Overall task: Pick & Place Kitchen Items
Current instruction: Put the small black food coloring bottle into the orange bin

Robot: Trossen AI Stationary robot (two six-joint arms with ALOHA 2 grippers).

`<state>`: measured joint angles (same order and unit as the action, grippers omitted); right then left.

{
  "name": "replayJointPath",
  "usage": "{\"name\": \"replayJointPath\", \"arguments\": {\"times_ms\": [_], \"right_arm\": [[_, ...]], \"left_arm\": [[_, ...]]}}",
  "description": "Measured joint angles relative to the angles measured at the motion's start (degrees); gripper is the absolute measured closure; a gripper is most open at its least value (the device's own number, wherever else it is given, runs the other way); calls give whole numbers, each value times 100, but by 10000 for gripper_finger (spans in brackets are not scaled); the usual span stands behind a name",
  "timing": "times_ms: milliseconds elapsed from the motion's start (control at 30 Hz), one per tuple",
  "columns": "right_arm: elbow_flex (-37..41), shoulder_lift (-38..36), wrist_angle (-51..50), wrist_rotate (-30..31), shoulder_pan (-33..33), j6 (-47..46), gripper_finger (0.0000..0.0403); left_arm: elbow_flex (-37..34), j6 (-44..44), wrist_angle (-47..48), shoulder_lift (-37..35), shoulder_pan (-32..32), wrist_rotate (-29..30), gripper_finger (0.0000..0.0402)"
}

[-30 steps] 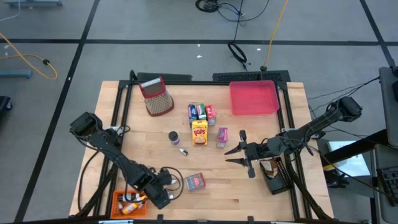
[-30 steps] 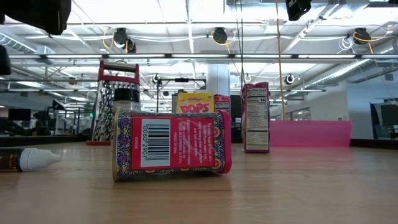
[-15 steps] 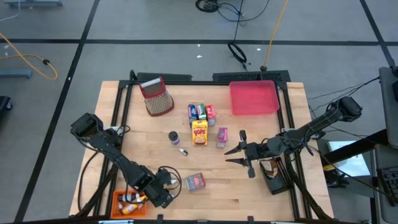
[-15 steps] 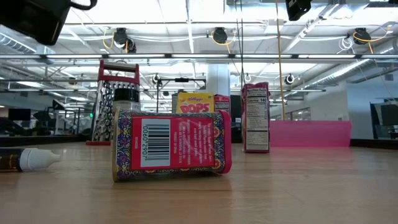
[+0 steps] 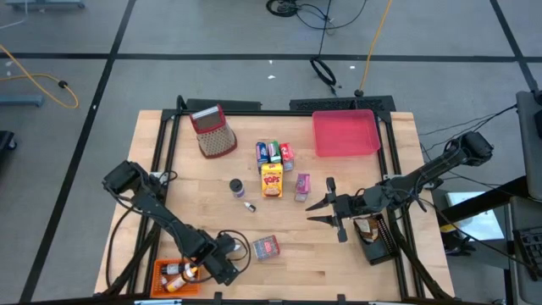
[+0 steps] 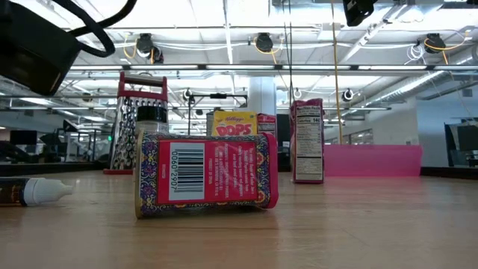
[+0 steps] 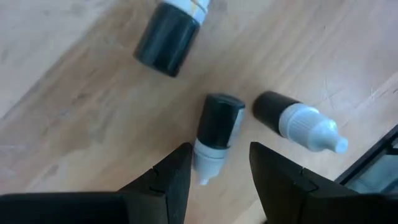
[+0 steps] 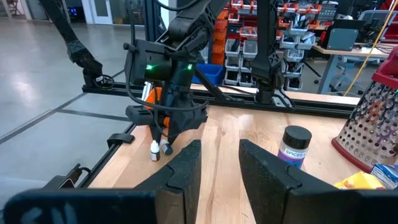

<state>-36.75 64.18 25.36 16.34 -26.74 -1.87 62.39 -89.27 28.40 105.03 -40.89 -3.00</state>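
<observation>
Three small dark bottles with white caps lie on the wood in the left wrist view. My left gripper point(image 7: 221, 180) points down over the middle bottle point(image 7: 217, 127), open, with a finger on either side of its cap end; whether a finger touches it, I cannot tell. In the high view this gripper point(image 5: 222, 269) is at the near left, beside the red box point(image 5: 266, 246) lying on its side. My right gripper point(image 5: 326, 212) hangs level and open above the table's right half. The yellow cereal box point(image 5: 271, 180) and the packets stand mid-table.
An orange tray point(image 5: 169, 278) lies at the near left corner, a pink tray point(image 5: 345, 133) at the far right, and a grater point(image 5: 213, 132) at the far left. A spice jar point(image 5: 236, 186) and a small bottle point(image 5: 246, 206) sit left of the cereal box.
My left gripper has sunk toward the table at the near left and rolled about its own axis; in the low view its dark body has come lower. Nothing on the table has moved.
</observation>
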Motion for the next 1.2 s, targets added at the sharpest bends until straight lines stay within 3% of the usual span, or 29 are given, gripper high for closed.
{"name": "replayJointPath", "arguments": {"times_ms": [467,800,1200], "right_arm": [[0,0,-44,0,0,0,303],[0,0,-44,0,1,0,303],[0,0,-44,0,1,0,303]], "left_arm": [[7,214,463,-7,33,252,241],[13,325,446,-15,41,323,370],[-8,760,553,-130,276,-111,364]]}}
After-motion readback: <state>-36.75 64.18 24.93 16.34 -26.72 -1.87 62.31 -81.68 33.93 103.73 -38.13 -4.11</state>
